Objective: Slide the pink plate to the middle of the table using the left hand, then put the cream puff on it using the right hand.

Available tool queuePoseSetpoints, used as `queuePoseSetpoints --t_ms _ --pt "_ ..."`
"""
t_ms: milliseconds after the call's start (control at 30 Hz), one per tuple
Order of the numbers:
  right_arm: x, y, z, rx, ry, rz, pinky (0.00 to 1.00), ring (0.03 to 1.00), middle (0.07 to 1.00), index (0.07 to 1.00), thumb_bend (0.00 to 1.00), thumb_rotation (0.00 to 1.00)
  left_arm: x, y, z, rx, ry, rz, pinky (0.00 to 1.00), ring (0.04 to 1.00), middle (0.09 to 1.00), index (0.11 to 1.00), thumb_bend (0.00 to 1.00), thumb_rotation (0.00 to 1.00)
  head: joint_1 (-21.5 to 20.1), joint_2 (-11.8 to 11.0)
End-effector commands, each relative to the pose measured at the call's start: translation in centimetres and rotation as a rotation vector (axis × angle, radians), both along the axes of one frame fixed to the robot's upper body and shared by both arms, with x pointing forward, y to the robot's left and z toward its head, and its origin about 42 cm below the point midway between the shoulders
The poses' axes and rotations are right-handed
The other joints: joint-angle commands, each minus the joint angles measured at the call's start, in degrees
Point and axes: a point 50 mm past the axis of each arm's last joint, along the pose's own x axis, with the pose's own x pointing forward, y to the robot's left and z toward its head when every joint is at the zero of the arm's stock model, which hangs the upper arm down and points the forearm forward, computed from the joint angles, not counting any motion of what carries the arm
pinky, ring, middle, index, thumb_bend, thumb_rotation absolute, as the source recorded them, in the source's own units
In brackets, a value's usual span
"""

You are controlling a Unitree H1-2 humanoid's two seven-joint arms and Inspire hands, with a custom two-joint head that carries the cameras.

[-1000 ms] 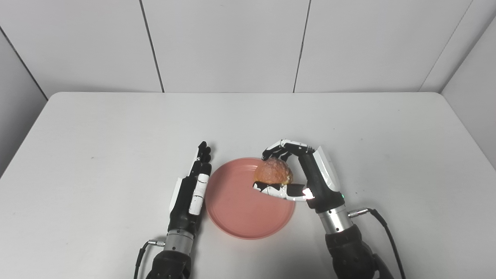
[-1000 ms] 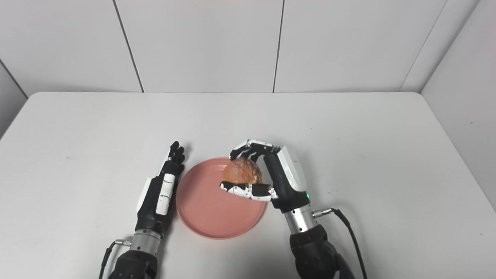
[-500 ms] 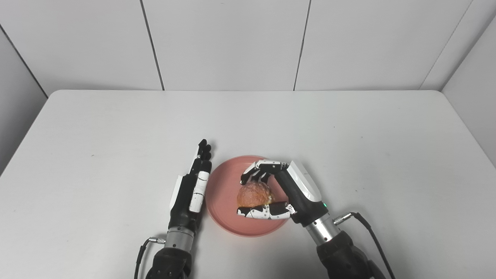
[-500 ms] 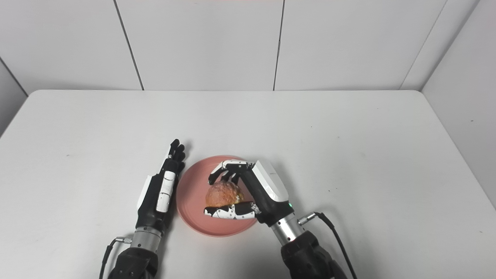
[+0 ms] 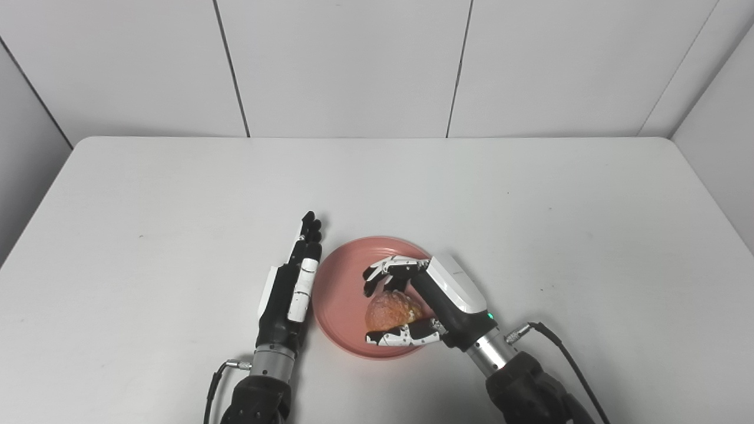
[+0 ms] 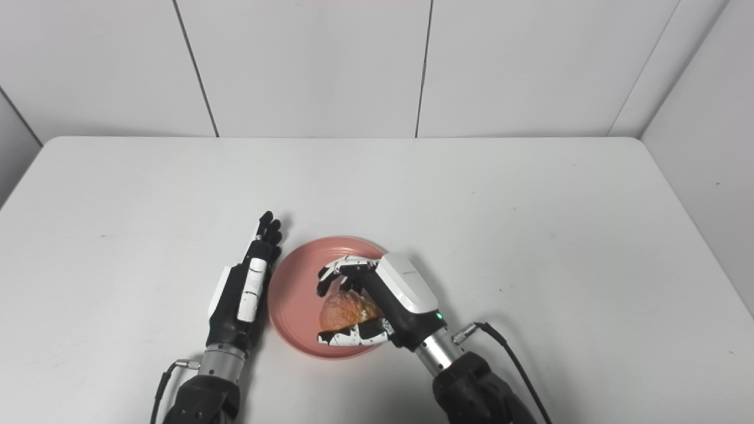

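— Robot hand positions, please: where is each one?

— Right robot hand [image 5: 425, 300] reaches in from the lower right and sits over the pink plate [image 5: 339, 294]. Its fingers [image 5: 386, 272] curl above the cream puff [image 5: 390, 310] and its thumb lies along the puff's near side. Whether the fingers actually touch the puff cannot be told, so it is unclear if the hand grips it or has let go.

— And the left one?

— Left robot hand [image 5: 291, 288] lies just beside the plate's left rim, fingers straight and together, pointing away from the robot, holding nothing.

— Where is the cream puff?

— It sits on the near right part of the plate, golden brown and rounded.

— And the plate itself?

— It rests on the white worktop [image 5: 530, 194], near the front edge, roughly centred left to right between the two arms.
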Motion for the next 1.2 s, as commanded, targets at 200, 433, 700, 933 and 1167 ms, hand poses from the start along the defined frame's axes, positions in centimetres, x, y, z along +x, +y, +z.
queuePoseSetpoints --t_ms 200,433,700,933,1167 --pt "0.6 -0.3 2.2 -0.111 -0.108 0.042 0.96 0.939 0.907 0.869 0.61 0.5 0.0 -0.6 1.0 -0.02 -0.022 -0.027 1.0 1.0 1.0 1.0 0.66 1.0 0.01 0.04" --pt "0.4 -1.1 2.6 -0.138 -0.126 0.058 1.0 1.0 0.999 0.997 0.7 0.86 0.2 -0.5 1.1 -0.03 -0.017 -0.031 1.0 1.0 1.0 1.0 0.68 1.0 0.01 0.04" --pt "0.4 -1.6 2.8 -0.065 -0.188 0.043 1.0 1.0 1.0 1.0 0.76 0.9 0.2 -0.5 1.0 -0.018 -0.015 -0.014 1.0 1.0 1.0 1.0 0.7 1.0 0.01 0.04" --pt "0.0 -2.3 2.9 0.162 -0.173 -0.065 1.0 1.0 1.0 1.0 0.75 0.98 0.2 -0.4 1.2 -0.023 -0.026 -0.016 1.0 1.0 1.0 1.0 0.7 1.0 0.08 0.51" --pt "0.0 -3.0 2.8 0.406 -0.024 -0.115 1.0 1.0 1.0 1.0 0.76 1.0 0.4 -0.1 1.1 0.001 -0.012 0.012 1.0 1.0 1.0 1.0 0.72 1.0 0.31 0.77"
